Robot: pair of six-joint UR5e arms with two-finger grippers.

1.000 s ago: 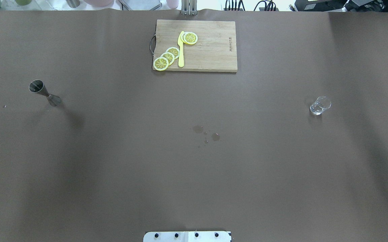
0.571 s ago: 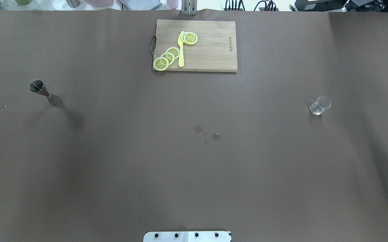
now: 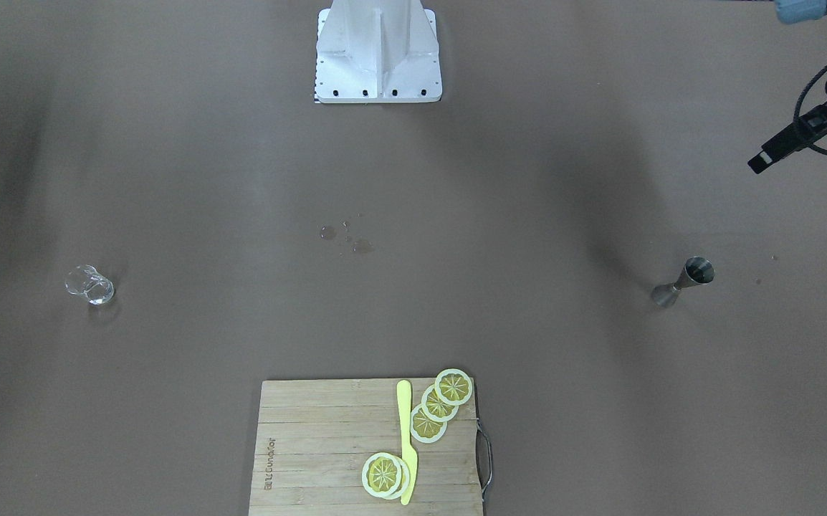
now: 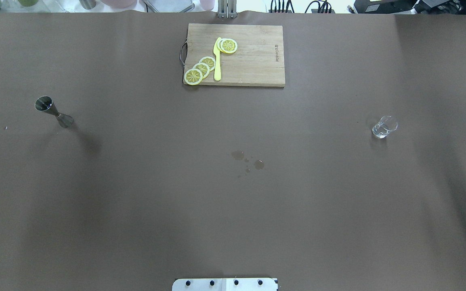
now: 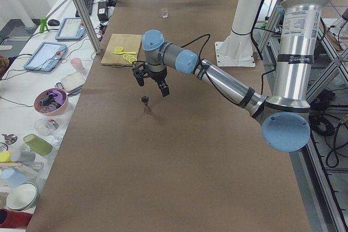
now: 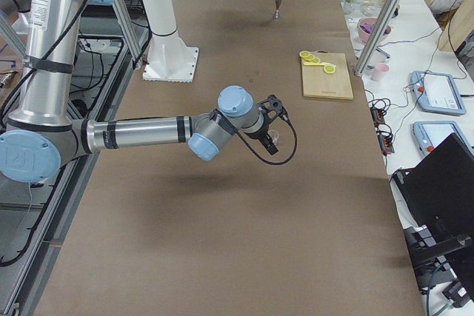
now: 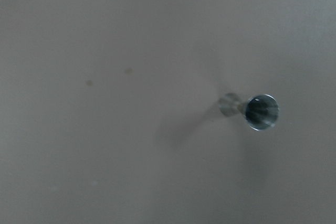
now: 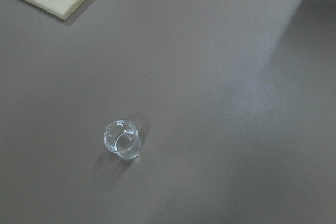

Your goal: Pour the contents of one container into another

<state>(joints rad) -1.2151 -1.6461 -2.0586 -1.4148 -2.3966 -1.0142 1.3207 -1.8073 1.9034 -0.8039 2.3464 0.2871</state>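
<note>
A steel jigger (image 4: 53, 112) stands upright on the left part of the brown table; the left wrist view looks down into its cup (image 7: 261, 112). A small clear glass (image 4: 384, 127) stands at the right, also in the right wrist view (image 8: 122, 140). My left gripper (image 5: 151, 84) hangs above and just beyond the jigger (image 5: 145, 102). My right gripper (image 6: 268, 138) hovers close by the glass. Only a dark tip of each arm reaches the overhead view's edges. Both grippers are open. Neither touches its container.
A wooden cutting board (image 4: 257, 68) at the table's far middle carries lemon slices (image 4: 200, 69) and a yellow knife (image 4: 217, 60). Small wet spots (image 4: 249, 159) mark the table's centre. The robot base (image 4: 225, 284) is at the near edge. Cups and bowls crowd a side bench (image 5: 43, 134).
The dark tip at the overhead view's right edge has shifted a little toward the robot, and a dark tip now shows at the left edge. Jigger and glass have not moved.
</note>
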